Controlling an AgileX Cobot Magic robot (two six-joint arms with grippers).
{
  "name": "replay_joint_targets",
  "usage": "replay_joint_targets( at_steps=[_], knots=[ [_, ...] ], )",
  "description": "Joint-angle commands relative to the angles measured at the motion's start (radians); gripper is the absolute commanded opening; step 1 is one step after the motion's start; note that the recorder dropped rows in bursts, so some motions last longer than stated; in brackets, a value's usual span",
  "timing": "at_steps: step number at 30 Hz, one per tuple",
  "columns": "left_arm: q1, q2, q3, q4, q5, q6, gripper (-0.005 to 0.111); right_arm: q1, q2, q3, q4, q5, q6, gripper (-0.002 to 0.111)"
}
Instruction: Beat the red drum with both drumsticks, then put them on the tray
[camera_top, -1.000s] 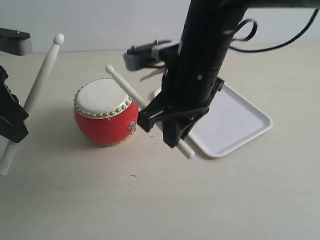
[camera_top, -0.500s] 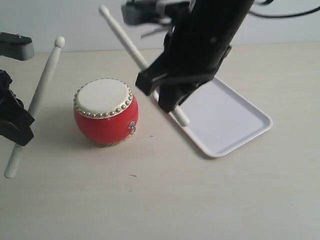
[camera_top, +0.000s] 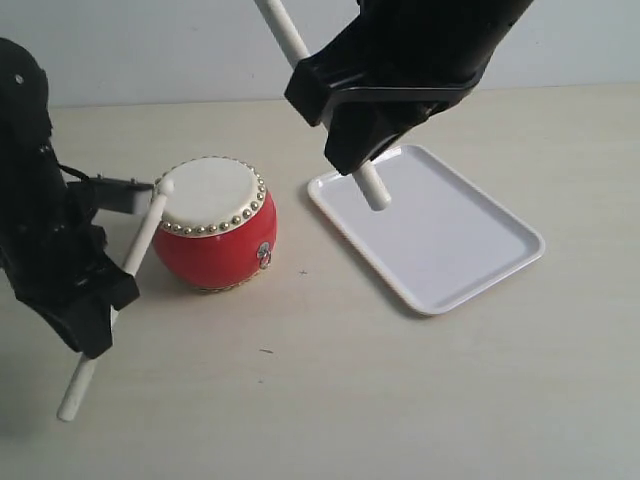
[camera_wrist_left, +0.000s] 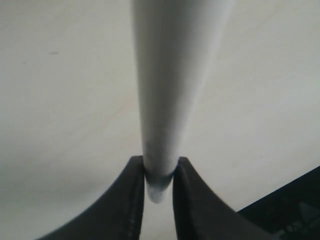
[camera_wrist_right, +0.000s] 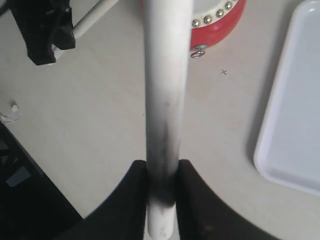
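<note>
Both sticks have traded places in the beat over the last second. The left arm (camera_top: 40, 230) has swung in and down, so the left drumstick (camera_top: 140, 240), which was pointing up well clear of the red drum (camera_top: 215, 245), now slants with its rounded tip at the left edge of the cream drumhead, seemingly touching it by the gold studs. Meanwhile the right arm (camera_top: 420, 60) has risen, lifting the right drumstick (camera_top: 372, 185) from low by the drum's far side to high over the worktop (camera_top: 400, 400). Its tip is now out of the exterior view at the top, and its butt end shows against the far-left part of the tray (camera_top: 500, 260). Each wrist view shows a stick pinched between two dark jaws set narrow, so the left jaws hold the left stick low on its shaft and the right jaws hold the right one. The drum stands upright on the worktop between the arms, near the tray's left corner but apart from it. Neither stick lies on the tray. This looks like an alternating stroke, left landing while right is cocked, so the beating step seems to be under way and the putting down is not yet begun. The raised right stick could as well fall on the drumhead as go down to the tray.
</note>
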Motion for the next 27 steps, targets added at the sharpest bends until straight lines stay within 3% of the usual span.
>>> replay_joint_targets(
  at_steps=[1,9,14,21,27],
  knots=[
    [0.01,-0.159,-0.005,0.004,0.017,-0.004,0.0,-0.002,0.074,0.021,-0.016,-0.003,0.004,0.0],
    [0.03,-0.45,0.085,0.007,0.017,-0.022,0.0,-0.002,0.37,0.069,-0.005,-0.003,-0.012,0.0],
    [0.03,-0.537,0.169,0.027,-0.023,-0.022,0.0,-0.002,0.472,0.059,0.001,-0.003,-0.012,0.0],
    [0.03,-0.527,0.176,0.013,-0.07,-0.026,0.0,-0.002,0.292,0.027,0.003,-0.003,-0.022,0.0],
    [0.003,-0.385,0.132,-0.002,-0.073,-0.023,0.0,-0.002,0.051,-0.012,0.003,-0.003,-0.022,0.0]
  ],
)
